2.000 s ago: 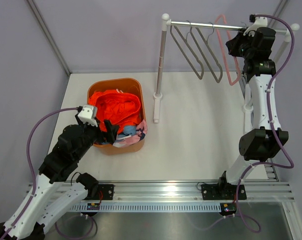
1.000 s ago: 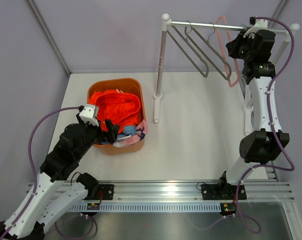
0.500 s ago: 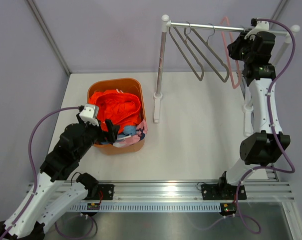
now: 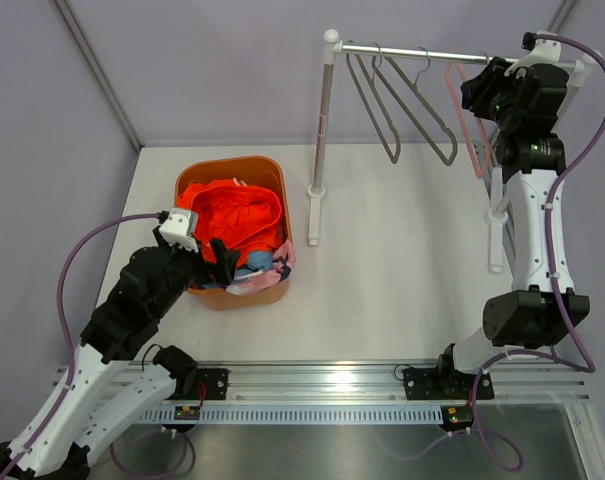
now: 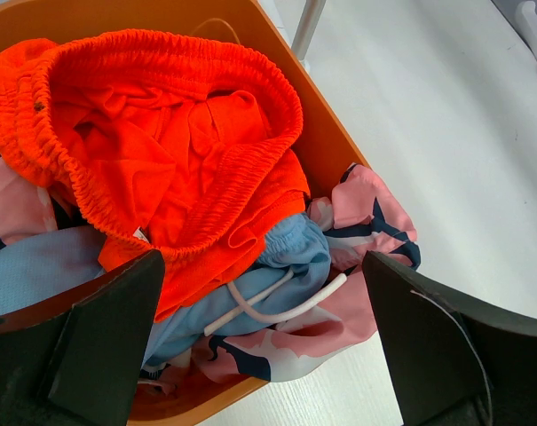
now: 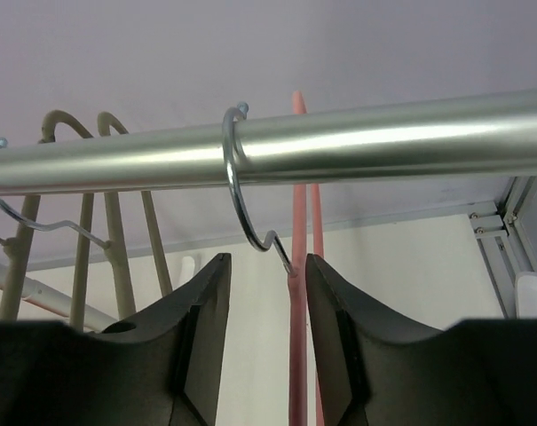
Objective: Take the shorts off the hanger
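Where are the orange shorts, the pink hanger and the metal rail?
orange shorts (image 5: 161, 133), left wrist view, on the crumpled middle.
pink hanger (image 6: 297, 355), right wrist view, on its neck below the hook.
metal rail (image 6: 383, 142), right wrist view, on its right half.

Three pairs of shorts sit here: one orange pair (image 4: 232, 215), one light blue pair (image 5: 286, 253) and one pink patterned pair (image 5: 366, 213), all in a single orange basket (image 4: 244, 166). One rail (image 4: 412, 50) carries three hangers: two beige hangers (image 4: 393, 152) (image 4: 448, 152) and one pink hanger (image 4: 460, 110). Two arms, the left arm (image 4: 132, 300) and the right arm (image 4: 527, 220).
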